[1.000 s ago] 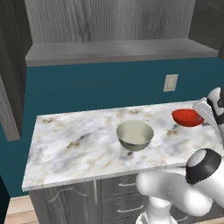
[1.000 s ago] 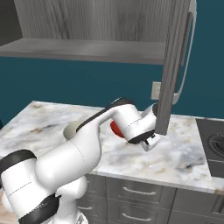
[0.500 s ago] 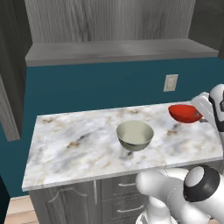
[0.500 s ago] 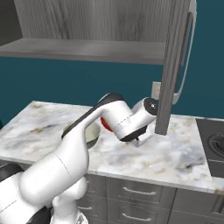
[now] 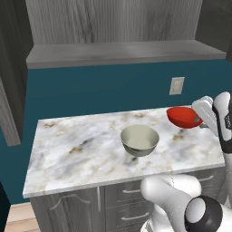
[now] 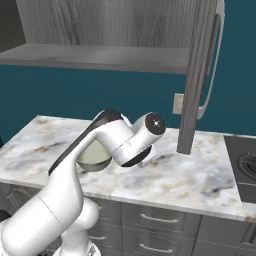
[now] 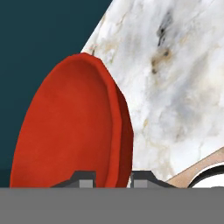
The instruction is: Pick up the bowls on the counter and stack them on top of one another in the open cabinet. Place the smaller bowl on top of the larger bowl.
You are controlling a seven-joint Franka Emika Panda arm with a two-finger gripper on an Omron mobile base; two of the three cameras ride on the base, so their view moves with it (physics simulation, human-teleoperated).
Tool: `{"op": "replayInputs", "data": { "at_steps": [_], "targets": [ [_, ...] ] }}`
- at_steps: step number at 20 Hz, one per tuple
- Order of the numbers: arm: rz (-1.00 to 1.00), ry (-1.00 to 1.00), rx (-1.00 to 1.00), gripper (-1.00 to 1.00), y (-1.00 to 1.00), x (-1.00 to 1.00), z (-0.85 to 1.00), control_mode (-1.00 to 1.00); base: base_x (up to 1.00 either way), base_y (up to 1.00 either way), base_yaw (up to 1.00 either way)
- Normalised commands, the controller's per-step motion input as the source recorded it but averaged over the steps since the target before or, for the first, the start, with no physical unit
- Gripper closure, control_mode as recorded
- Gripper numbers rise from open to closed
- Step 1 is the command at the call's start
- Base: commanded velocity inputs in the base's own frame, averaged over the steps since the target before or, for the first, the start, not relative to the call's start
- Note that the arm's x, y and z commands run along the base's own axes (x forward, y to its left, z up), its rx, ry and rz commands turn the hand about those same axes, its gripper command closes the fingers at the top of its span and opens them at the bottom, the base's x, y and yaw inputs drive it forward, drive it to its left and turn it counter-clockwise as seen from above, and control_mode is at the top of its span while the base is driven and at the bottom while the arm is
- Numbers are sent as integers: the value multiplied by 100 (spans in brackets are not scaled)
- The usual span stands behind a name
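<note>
The smaller bowl point(image 5: 182, 116), bright red, hangs a little above the counter point(image 5: 81, 149) near its right end. My gripper point(image 5: 198, 120) is shut on its right rim. In the hand view the red bowl point(image 7: 70, 131) stands on edge, and its rim is pinched between the two dark fingertips point(image 7: 87, 179) of the gripper point(image 7: 113, 179). The larger bowl point(image 5: 139, 140), grey-olive with a cream inside, sits upright mid-counter, left of the red one. My arm partly hides this grey bowl point(image 6: 93, 158) in the right base view. The open cabinet's shelf point(image 5: 122, 53) runs above the counter.
The open cabinet door point(image 6: 197, 75) hangs down at the counter's right, with a long handle. A wall outlet point(image 5: 176, 85) sits behind the red bowl. A stove top point(image 6: 246, 165) lies to the far right. Grey drawers point(image 6: 150, 220) run below the counter point(image 6: 200, 175).
The red bowl has risen off the counter and drifted a little left in my shut gripper, and the arm's wrist has swung left. The grey bowl has not moved.
</note>
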Motion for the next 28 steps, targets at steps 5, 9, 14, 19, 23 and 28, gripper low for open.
{"op": "replayInputs", "data": {
  "at_steps": [5,9,14,19,23,28],
  "targets": [
    [0,-2,2,100,31,-18,30,-100,0,0,0],
    [0,0,2,100,32,-19,29,-100,0,0,0],
    [0,0,0,100,34,-24,19,-100,0,0,0],
    [0,0,0,100,33,-32,5,-100,0,0,0],
    [0,-1,0,100,38,-23,0,-100,0,0,0],
    [0,-1,0,100,46,-9,-4,-100,0,0,0]
  ]
}}
